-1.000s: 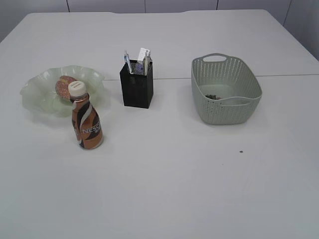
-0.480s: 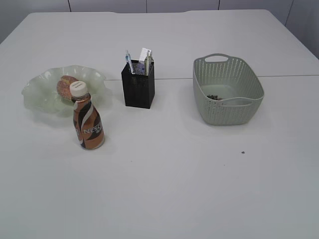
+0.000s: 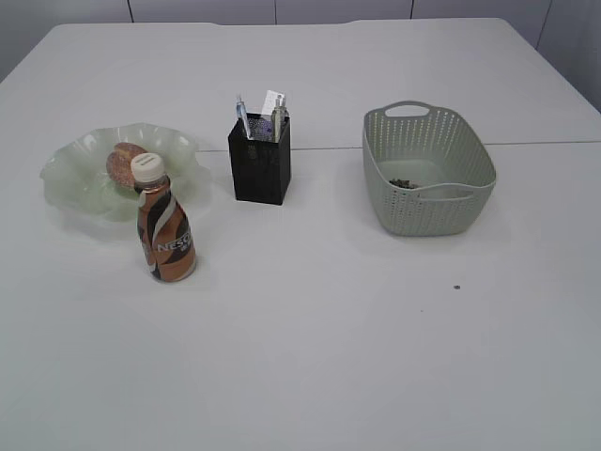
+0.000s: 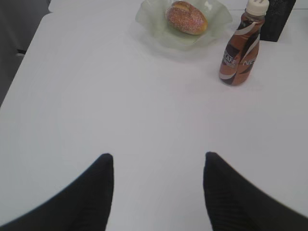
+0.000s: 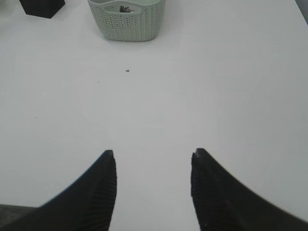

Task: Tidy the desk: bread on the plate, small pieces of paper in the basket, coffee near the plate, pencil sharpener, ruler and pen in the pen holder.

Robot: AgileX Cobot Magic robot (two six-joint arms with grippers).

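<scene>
Only the grippers of the robot showed, one in each wrist view. The left gripper had two black fingers. Each finger was wide at the bottom and got thin toward a rounded tip. The inner sides had fine ridges. The right gripper looked the same, with two black fingers and small ribbed lines on them.

One worktop carries one plate with one bun, one coffee bottle, one black pen holder and one basket. The holder shows at least one pen; its other contents are too small to count. One dark speck lies loose. Two hands appear: left hand and right hand.
</scene>
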